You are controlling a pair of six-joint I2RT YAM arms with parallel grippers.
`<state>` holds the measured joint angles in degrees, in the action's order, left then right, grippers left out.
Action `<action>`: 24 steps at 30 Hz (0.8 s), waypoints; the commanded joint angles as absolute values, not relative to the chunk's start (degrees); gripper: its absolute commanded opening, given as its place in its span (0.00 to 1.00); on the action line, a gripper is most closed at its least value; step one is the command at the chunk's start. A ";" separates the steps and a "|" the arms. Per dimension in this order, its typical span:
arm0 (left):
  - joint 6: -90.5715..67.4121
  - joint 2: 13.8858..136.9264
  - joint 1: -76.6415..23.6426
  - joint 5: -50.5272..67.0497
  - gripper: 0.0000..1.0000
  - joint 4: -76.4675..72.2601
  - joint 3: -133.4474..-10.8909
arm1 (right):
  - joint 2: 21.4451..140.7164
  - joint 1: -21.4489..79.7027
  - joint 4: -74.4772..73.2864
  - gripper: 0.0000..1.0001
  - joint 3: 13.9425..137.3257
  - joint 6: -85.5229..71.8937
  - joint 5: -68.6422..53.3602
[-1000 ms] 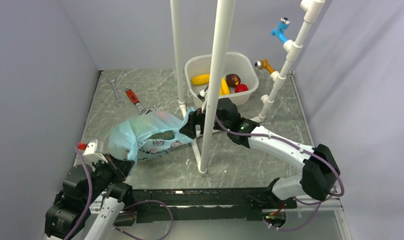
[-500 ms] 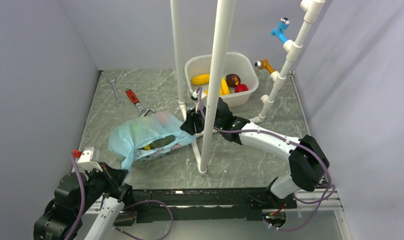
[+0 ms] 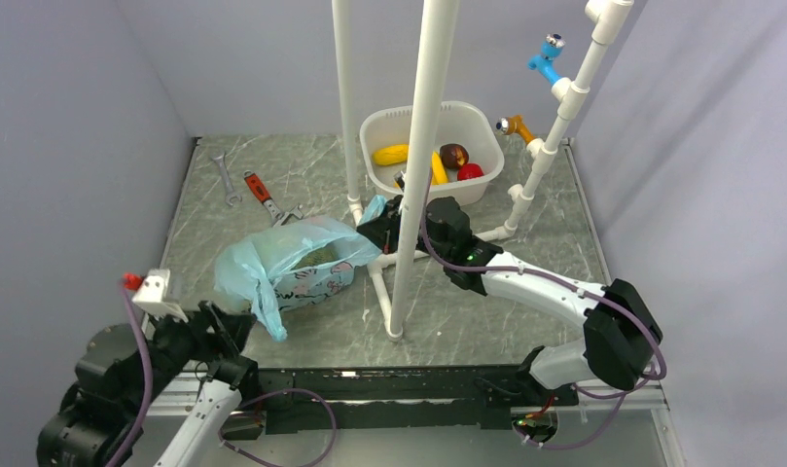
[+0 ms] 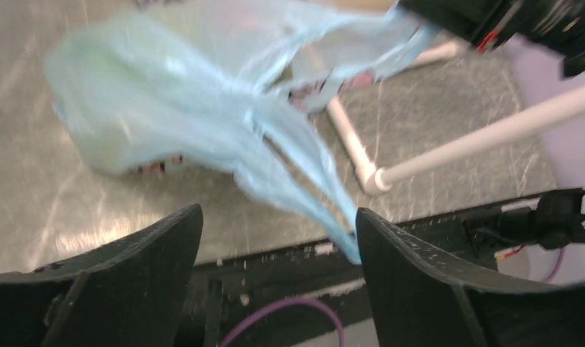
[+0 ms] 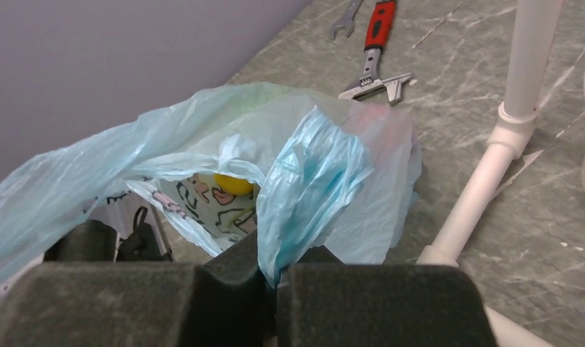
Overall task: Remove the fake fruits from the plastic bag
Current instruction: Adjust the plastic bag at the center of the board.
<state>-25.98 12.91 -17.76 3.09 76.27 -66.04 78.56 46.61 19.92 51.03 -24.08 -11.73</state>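
The right claw (image 5: 275,278) is clamped fully closed on a bunched fold of the plastic bag (image 3: 272,268), at the end of the bag that faces the desk's right edge. Judging from the wrist view, this pinch holds the film up so that the mouth gapes. A yellow fruit (image 5: 233,183) shows inside against the printed side, and a dark green one (image 3: 316,258) shows through the open mouth from above. The bag lies on the left half of the desk (image 3: 321,326), about midway between the near and far edges. The right arm reaches low and long from the near right corner, passing the white pipe stand (image 3: 415,195). The left claw (image 4: 278,217) stands wide open over the near left corner, gripping nothing. A loose bag handle (image 4: 304,166) trails toward its right finger; whether they touch is unclear. Other fruits lie in the white tub (image 3: 472,190) at the far edge.
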 commanded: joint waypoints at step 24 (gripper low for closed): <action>5.58 63.82 -23.10 9.27 0.99 39.65 -63.08 | 74.78 48.10 1.48 0.90 54.13 -41.43 -4.14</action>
<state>2.39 67.35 -21.19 11.03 46.78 -67.05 76.90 46.98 6.61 52.07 -35.11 -7.46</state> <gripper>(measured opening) 0.994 0.882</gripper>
